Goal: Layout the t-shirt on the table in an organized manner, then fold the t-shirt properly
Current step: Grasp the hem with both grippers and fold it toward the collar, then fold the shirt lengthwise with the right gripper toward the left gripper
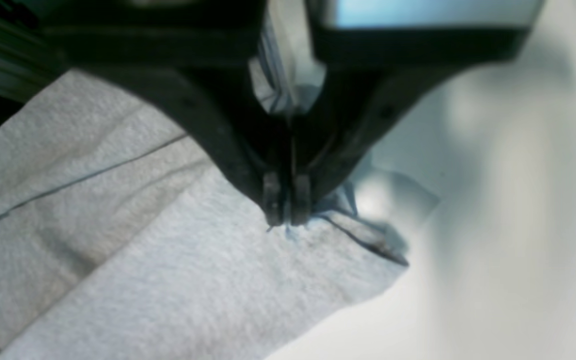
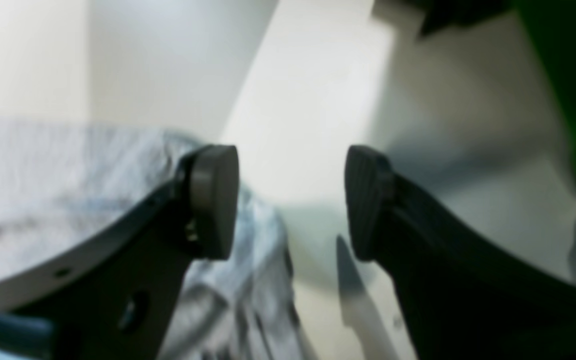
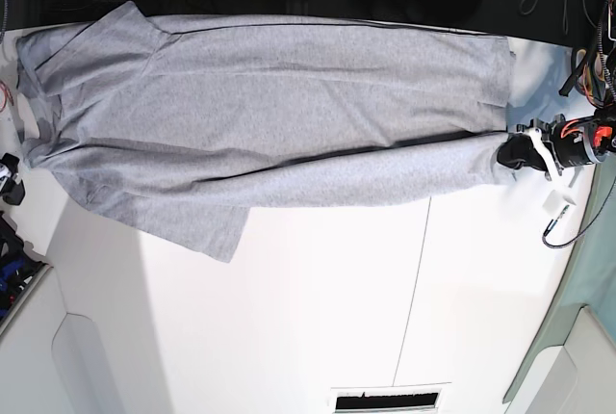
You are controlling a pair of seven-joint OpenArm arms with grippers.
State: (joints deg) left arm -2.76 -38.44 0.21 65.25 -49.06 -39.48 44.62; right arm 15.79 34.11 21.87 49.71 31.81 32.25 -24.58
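While left fingers (image 1: 286,212) pinching t-shirt (image 3: 289,116) hem, right fingers (image 2: 292,202) part open over the shirt's edge.

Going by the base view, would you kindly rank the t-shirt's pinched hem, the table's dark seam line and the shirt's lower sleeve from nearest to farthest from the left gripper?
1. The pinched hem, held in the left gripper, at that view's right.
2. The dark seam line, mid-table, below.
3. The lower sleeve, far across at that view's left.
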